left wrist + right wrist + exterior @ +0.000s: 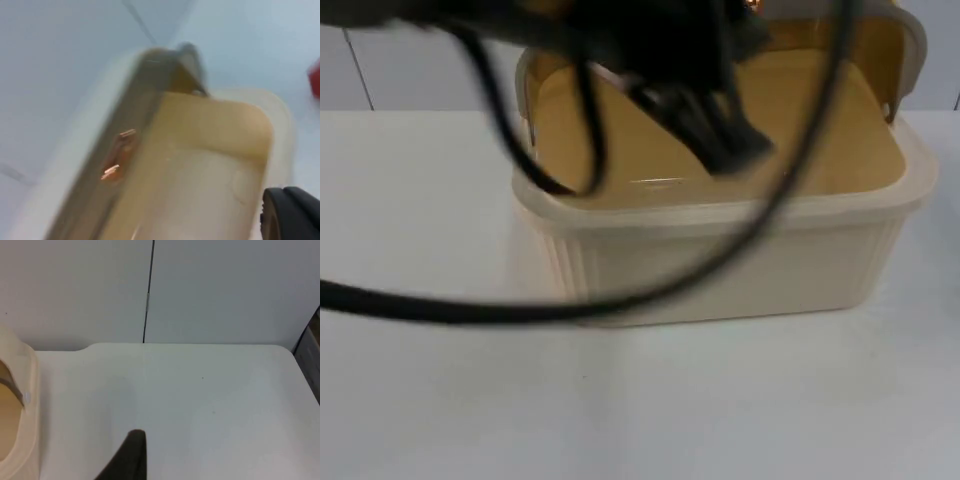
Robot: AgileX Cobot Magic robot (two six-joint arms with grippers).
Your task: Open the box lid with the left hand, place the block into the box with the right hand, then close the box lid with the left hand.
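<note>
black arm [650,40], dark hand [730,140] (blurred)

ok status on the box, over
Left gripper over the open box, lid raised. Right gripper waiting above bare table. Red thing beside box.

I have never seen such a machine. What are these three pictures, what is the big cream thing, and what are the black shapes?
This is a two-armed robot at a white table. The top view comes from a fixed camera looking down; the other two come from cameras on the arms' wrists. The cream thing is a plastic box with its lid open, standing up behind it. I can see no block inside. The blurred black shape over the box is the left arm with the left gripper. In the left wrist view you look into the box, and a red thing lies on the table past it. The right wrist view shows bare table, the box's edge and the grey wall.
</note>
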